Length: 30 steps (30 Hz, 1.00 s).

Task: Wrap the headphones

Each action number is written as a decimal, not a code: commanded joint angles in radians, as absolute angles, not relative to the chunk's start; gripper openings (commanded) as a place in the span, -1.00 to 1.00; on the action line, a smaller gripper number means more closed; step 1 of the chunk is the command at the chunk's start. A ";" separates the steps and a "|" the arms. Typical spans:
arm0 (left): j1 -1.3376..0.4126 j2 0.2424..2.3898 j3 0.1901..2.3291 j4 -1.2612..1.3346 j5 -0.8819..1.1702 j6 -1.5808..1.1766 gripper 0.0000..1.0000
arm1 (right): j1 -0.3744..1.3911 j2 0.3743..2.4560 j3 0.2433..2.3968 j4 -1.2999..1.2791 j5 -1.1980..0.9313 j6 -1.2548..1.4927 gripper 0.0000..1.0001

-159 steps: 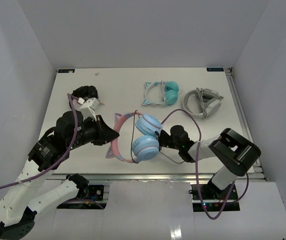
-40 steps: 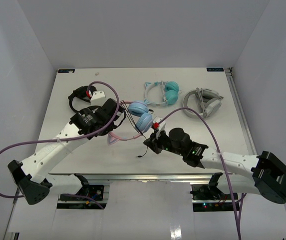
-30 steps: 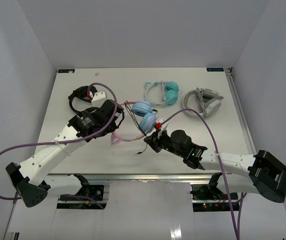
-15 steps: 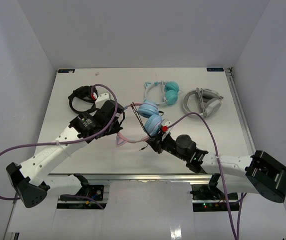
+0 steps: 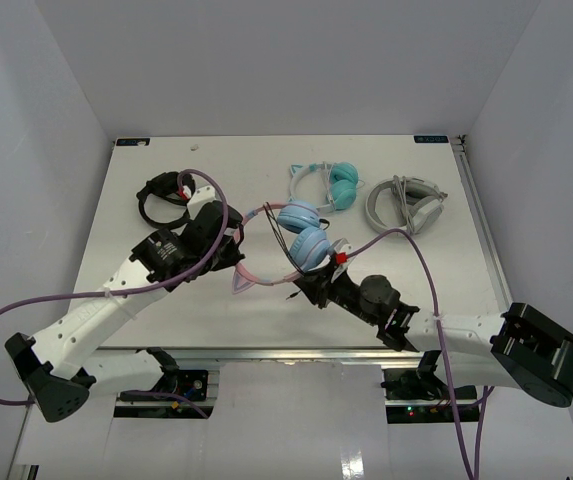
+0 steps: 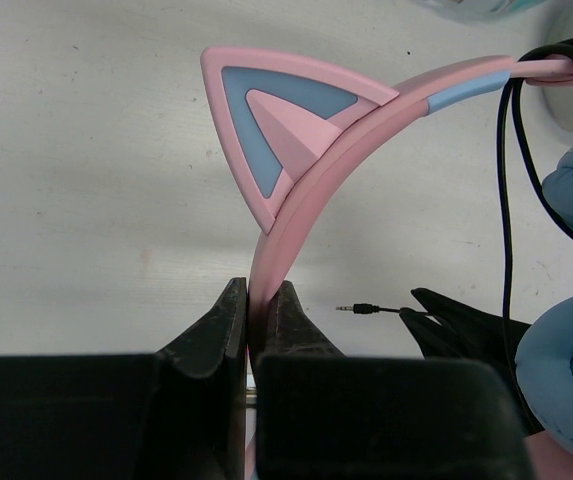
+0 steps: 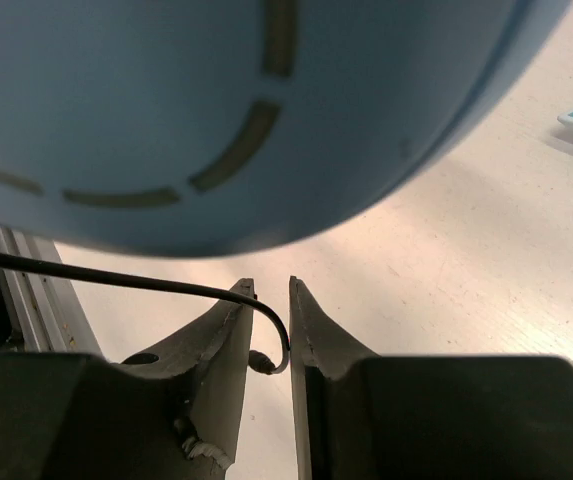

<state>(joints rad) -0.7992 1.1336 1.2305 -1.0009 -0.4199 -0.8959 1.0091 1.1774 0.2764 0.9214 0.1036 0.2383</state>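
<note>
Loosening my right gripper (image 7: 271, 300) on the cable (image 7: 116, 278)
Jaws now slightly parted, cable slack between; my left gripper (image 6: 259, 300) clamps the headphones (image 5: 306, 245) by the pink band (image 6: 316, 190), centre of the table (image 5: 446, 280); wrap unfinished, regrip likely due

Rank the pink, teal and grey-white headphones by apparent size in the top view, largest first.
1. pink headphones: clearly the largest, even with the arms covering part of them.
2. grey-white headphones and teal headphones: these look about alike, so I won't rank one over the other.
</note>
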 commanded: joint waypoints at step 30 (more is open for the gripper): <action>-0.785 1.044 1.055 -0.696 -0.193 -0.721 -1.00 | 0.817 1.274 0.256 1.083 -0.077 0.476 -0.42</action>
<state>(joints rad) -0.7872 1.0647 1.0616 -0.8073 -0.2592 -0.7393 0.8464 1.2511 0.2375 1.0064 -0.0353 0.4465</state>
